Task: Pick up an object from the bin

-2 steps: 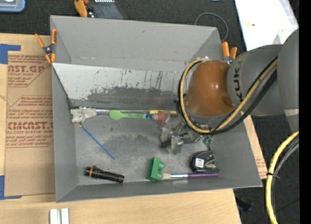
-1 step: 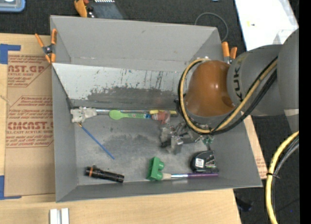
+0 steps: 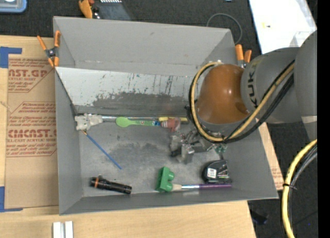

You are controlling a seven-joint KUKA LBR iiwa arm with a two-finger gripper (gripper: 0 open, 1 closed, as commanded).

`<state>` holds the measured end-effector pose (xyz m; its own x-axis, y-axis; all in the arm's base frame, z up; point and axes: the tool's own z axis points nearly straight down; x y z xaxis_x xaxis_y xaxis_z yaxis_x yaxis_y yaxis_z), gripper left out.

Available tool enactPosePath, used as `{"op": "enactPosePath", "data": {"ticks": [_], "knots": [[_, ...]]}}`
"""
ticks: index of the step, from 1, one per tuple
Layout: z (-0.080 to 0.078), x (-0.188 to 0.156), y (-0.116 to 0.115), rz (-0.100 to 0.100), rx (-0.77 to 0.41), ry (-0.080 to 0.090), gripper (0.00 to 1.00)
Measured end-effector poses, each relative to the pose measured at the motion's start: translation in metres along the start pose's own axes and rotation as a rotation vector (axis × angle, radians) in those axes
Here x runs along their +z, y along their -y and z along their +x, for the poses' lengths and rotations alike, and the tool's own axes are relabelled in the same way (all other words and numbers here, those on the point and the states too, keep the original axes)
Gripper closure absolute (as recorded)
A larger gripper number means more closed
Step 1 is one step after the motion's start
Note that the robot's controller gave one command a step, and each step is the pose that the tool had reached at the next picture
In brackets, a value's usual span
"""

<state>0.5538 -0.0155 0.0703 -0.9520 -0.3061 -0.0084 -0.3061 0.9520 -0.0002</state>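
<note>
1. Your gripper [image 3: 184, 147] hangs right of centre in the bin [image 3: 129, 41], low over the floor; you cannot tell its opening or any hold
2. Near it lie a black tape measure [image 3: 213, 172] to the lower right, a green block [image 3: 165, 179] below and a purple pen [image 3: 209, 185] along the bottom wall

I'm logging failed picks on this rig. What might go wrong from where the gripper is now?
1. The gripper is just beside the ends of the items along the back wall's foot, so it may come up with nothing.
2. The black round tape measure lies close beside it; a sideways move might knock it against the purple pen.
3. The green-headed utensil lies along the foot of the back wall, likely awkward to get around.
</note>
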Motion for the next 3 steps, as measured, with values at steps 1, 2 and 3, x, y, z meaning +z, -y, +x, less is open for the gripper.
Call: {"op": "enactPosePath", "data": {"ticks": [1, 2, 3], "knots": [[0.004, -0.025, 0.004, -0.005, 0.001, -0.012, 1.0], [-0.009, -0.055, 0.003, 0.0, -0.089, 0.001, 1.0], [-0.005, -0.11, 0.009, -0.004, -0.031, -0.007, 1.0]]}}
